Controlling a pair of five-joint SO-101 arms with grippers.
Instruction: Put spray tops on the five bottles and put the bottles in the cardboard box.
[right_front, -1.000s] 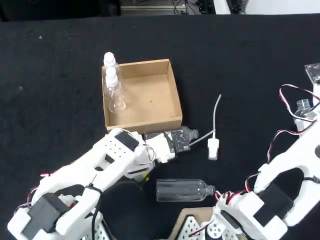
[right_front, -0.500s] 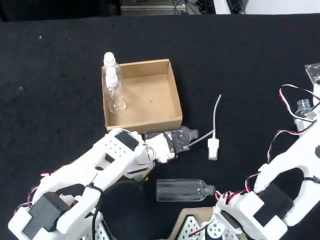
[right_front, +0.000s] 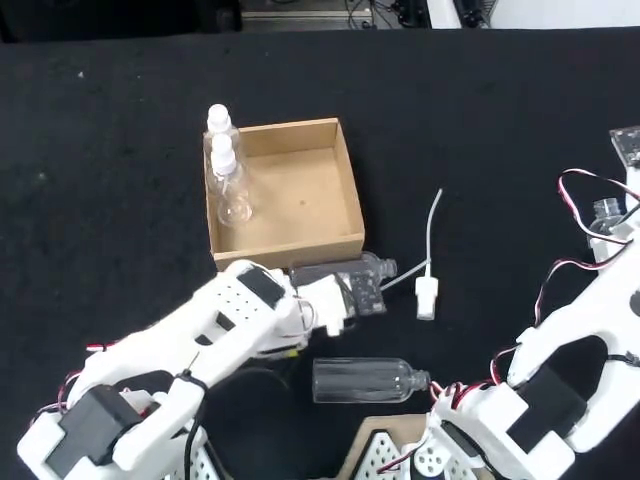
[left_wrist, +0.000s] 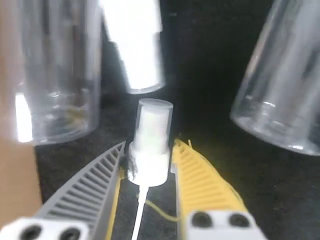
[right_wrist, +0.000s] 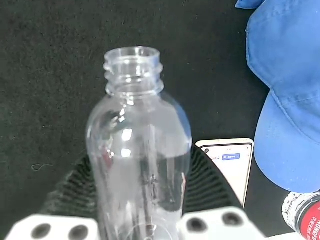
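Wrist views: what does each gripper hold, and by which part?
Left gripper: white spray top, by its collar. Right gripper: clear plastic bottle, by its lower body.

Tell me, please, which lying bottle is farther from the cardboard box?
The lone bottle out on the table; the other lying bottle sits beside a corner of the cardboard box.

L arm (right_front: 235, 320): shifted a bit toward lower right in high view, now nearer the lying bottle (right_front: 365, 380).
L hand (right_front: 352, 290): closed on its spray top (left_wrist: 150, 145).
Corner bottle (right_front: 380, 268): less of it covered by hand's dark part.
Timing: all in last half sec.
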